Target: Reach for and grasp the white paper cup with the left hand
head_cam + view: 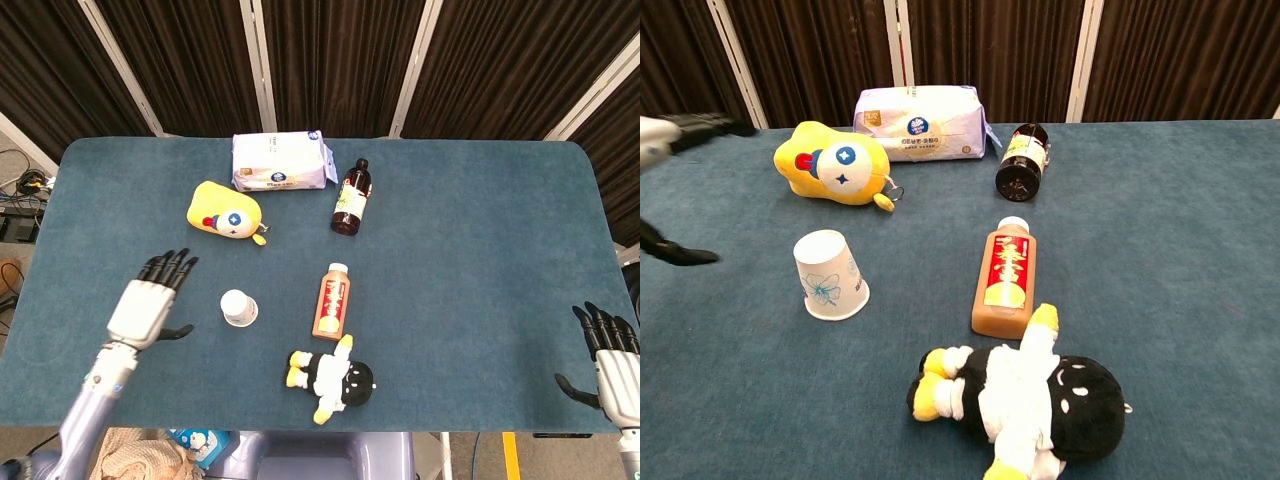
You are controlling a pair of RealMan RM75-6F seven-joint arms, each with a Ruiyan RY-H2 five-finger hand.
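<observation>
The white paper cup (238, 307) (829, 276) stands upside down on the blue table, left of the orange juice bottle (332, 299). My left hand (146, 306) hovers open to the cup's left, fingers spread, a clear gap between them. In the chest view only its fingertips (700, 124) and thumb show at the left edge. My right hand (607, 358) stays open at the table's front right corner, holding nothing.
A yellow plush toy (229, 212) lies behind the cup. A tissue pack (279, 162) and a dark bottle (350, 197) sit at the back. A black-and-white plush doll (333, 378) lies near the front edge. The juice bottle also shows in the chest view (1008, 277).
</observation>
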